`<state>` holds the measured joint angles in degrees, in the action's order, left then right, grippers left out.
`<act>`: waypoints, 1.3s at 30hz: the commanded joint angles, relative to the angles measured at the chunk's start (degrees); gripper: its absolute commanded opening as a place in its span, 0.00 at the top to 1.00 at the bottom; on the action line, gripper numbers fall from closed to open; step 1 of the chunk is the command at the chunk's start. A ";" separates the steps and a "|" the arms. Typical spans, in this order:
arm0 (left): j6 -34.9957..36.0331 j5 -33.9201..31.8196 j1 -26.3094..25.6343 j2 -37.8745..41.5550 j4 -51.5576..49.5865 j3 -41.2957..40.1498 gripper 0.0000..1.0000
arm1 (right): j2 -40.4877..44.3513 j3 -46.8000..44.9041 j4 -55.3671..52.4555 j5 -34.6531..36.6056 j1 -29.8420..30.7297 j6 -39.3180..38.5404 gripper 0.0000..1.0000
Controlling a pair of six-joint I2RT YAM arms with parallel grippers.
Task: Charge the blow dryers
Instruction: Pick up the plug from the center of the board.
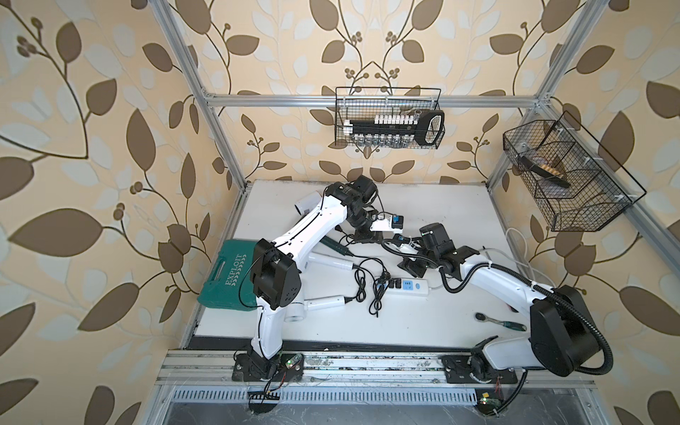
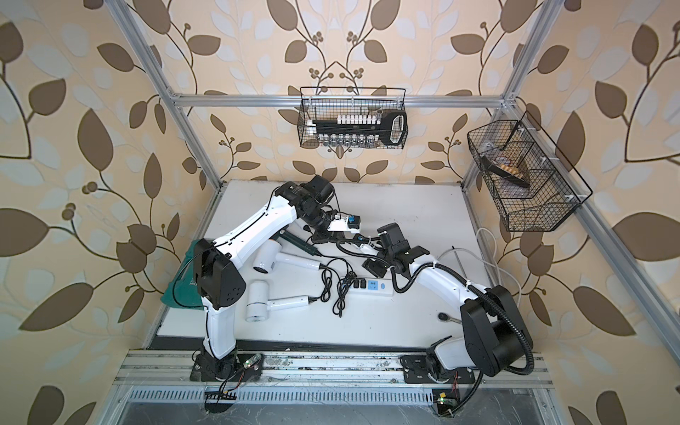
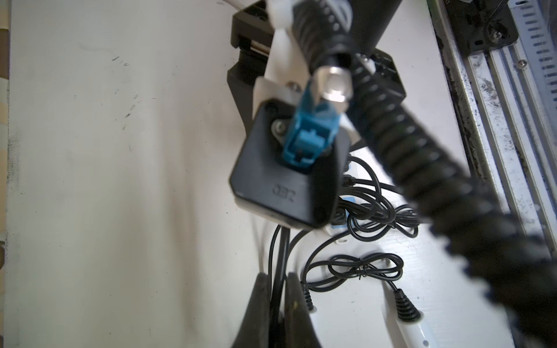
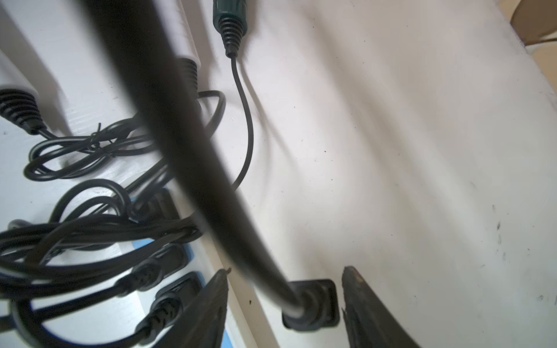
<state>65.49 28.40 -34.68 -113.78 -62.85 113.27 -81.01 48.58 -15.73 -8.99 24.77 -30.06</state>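
Right gripper (image 4: 285, 271), jaws apart, straddles a loose black plug (image 4: 316, 298) hanging above the table (image 4: 422, 150) beside the power strip (image 1: 399, 291) while left gripper (image 3: 277, 275) pinches a thin cord (image 3: 278, 250); probably the plug of the dark green blow dryer (image 4: 229, 9) lying nearby, needing clasping, then socketing.

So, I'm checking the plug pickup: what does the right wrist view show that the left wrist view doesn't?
Only right wrist: a black plug between the right gripper's open jaws, and the dark green dryer's handle end. Only left wrist: the left gripper's jaws shut on a black cord, and the frame rail. Both: bundled cords and the power strip.
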 commanded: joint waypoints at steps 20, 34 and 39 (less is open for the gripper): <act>0.67 2.53 -0.37 3.56 -0.78 -1.30 1.00 | 2.53 3.45 -1.98 -0.34 0.58 -0.52 0.58; 0.44 2.53 -0.46 4.12 -0.43 -0.95 1.00 | 0.46 4.09 -4.39 0.59 0.65 0.01 0.79; 0.08 2.52 -0.48 3.95 -0.10 -1.13 1.00 | 1.10 4.38 -4.53 1.32 0.71 0.29 0.94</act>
<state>65.45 28.49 -34.89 -113.73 -62.78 112.07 -79.96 50.81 -18.85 -7.86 25.12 -29.65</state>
